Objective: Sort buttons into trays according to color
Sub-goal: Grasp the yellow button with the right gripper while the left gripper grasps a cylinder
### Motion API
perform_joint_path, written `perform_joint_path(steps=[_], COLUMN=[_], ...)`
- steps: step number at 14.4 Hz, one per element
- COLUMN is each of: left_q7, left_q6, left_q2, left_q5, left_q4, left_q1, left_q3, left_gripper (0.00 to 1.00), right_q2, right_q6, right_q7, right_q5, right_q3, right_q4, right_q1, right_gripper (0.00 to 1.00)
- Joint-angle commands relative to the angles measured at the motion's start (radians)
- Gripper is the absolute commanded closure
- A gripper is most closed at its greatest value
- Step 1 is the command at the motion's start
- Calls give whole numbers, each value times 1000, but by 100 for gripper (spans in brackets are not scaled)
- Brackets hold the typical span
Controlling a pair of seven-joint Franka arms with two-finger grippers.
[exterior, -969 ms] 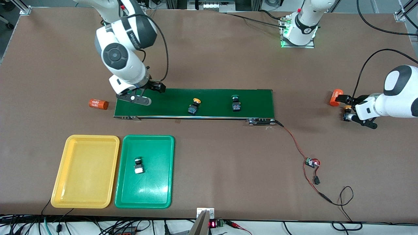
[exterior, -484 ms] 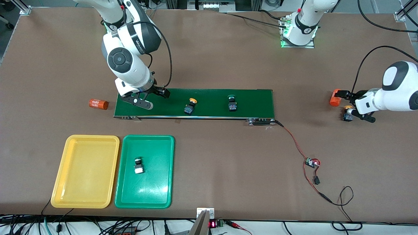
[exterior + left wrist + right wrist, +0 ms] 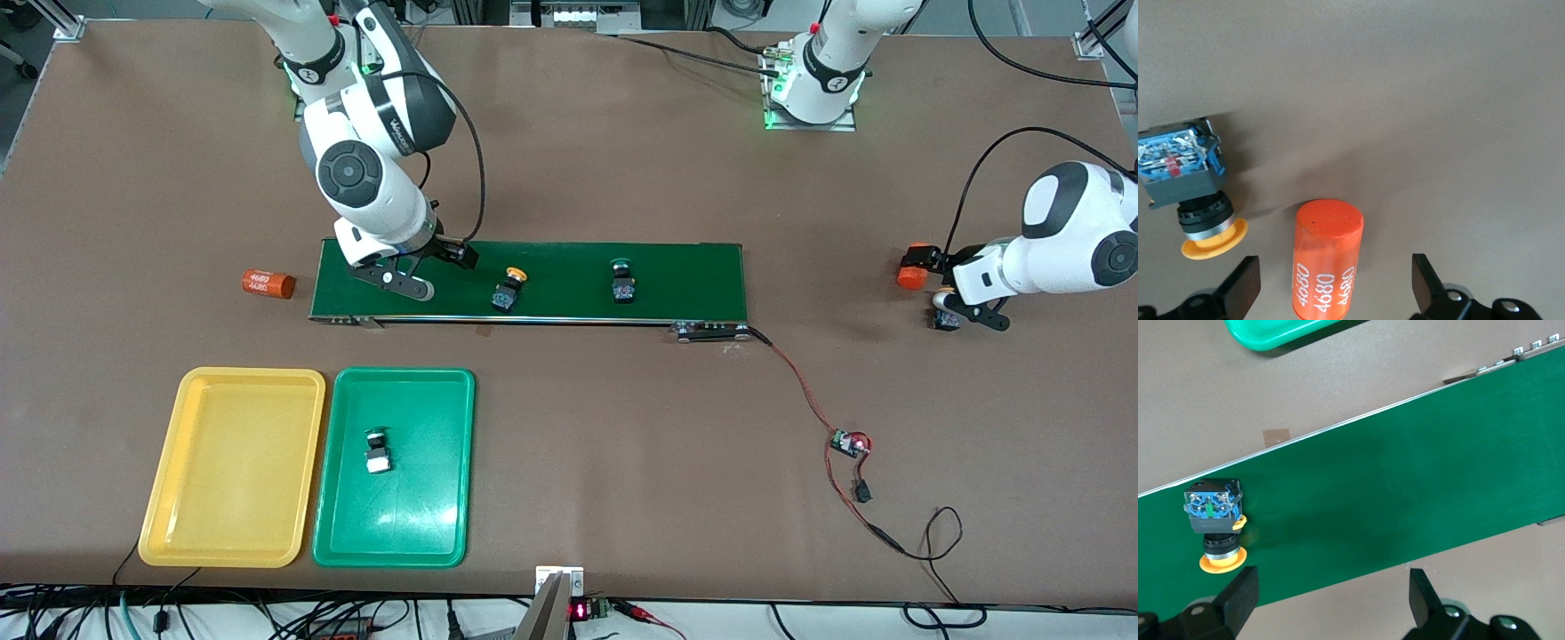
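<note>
On the dark-green belt (image 3: 569,267) lie a yellow-capped button (image 3: 506,290) and a green-capped button (image 3: 622,282). My right gripper (image 3: 425,268) hangs open over the belt toward the right arm's end. In the right wrist view the yellow button (image 3: 1213,520) sits just off one finger of the right gripper (image 3: 1333,592). Another green button (image 3: 377,449) lies in the green tray (image 3: 356,533), beside the bare yellow tray (image 3: 233,467). My left gripper (image 3: 948,290) is open over an orange cylinder (image 3: 1327,263) and beside a second yellow button (image 3: 1188,180); in the wrist view the left gripper (image 3: 1335,287) straddles the cylinder without touching it.
A second orange cylinder (image 3: 268,284) lies on the table off the belt's end toward the right arm. A red-and-black cable with a small circuit board (image 3: 849,442) runs from the belt's other end toward the front camera.
Both buttons on the belt have travelled toward the right arm's end. My right gripper has moved along the belt toward the yellow button. The left arm has shifted slightly over the cylinder.
</note>
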Motion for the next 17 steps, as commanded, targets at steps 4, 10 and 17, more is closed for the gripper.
perform_joint_path(steps=[4,10,17], left_q7=[13,13,13], left_q6=[22,73,131], left_q2=[-18,-13,-4], left_q5=[21,66,87], left_q4=[-61,-98,-141], left_q1=[54,87,113], left_q3=[-10,-10,1], left_gripper=[0,0,0], right_q2=[43,77,117], right_q6=[50,61,116], right_q7=[12,12,12], right_q5=[13,13,14], right_q3=[-4,-4,-4], right_q4=[15,51,60], right_q1=[6,3,-1], right_gripper=[0,0,0])
